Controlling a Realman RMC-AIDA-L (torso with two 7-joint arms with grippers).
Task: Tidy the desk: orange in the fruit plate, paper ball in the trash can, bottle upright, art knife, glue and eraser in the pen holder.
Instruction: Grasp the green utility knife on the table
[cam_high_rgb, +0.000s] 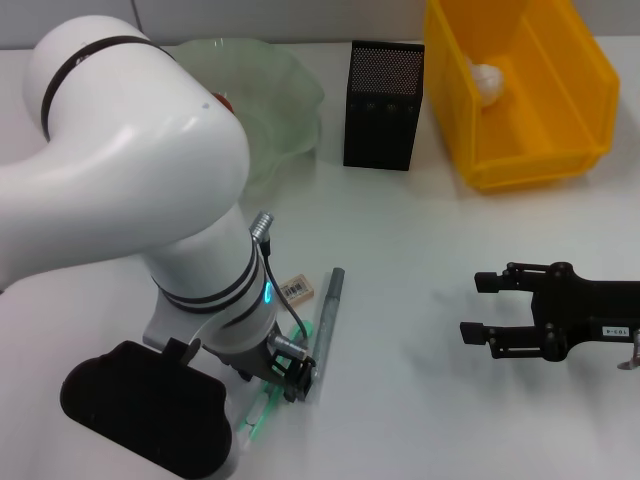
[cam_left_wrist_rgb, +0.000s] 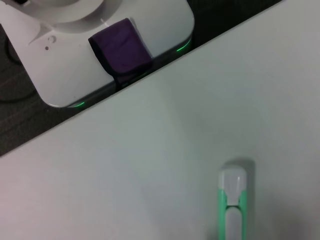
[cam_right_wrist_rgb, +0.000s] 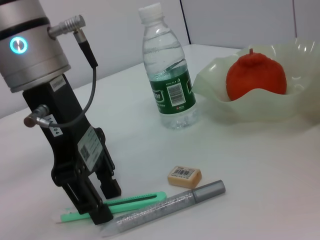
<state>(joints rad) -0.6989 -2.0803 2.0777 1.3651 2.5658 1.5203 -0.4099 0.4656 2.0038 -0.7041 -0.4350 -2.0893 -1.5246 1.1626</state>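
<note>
Art knife, one slim green plastic one, lies flat on the white desk with the left gripper straddling it, fingers spread and down at the desk. One glittery grey glue stick sits just beside it, one small tan eraser near. One clear bottle upright, one orange in the wavy translucent plate. Right gripper hovers spread wide, well apart.

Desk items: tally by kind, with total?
Fruit: 1, orange in fruit plate
Bottle: 1, bottle upright
Stationery: 3, art knife, glue, eraser
Paper: 1, paper ball in trash can
Containers: 3, adding pen holder
Total: 9
</note>
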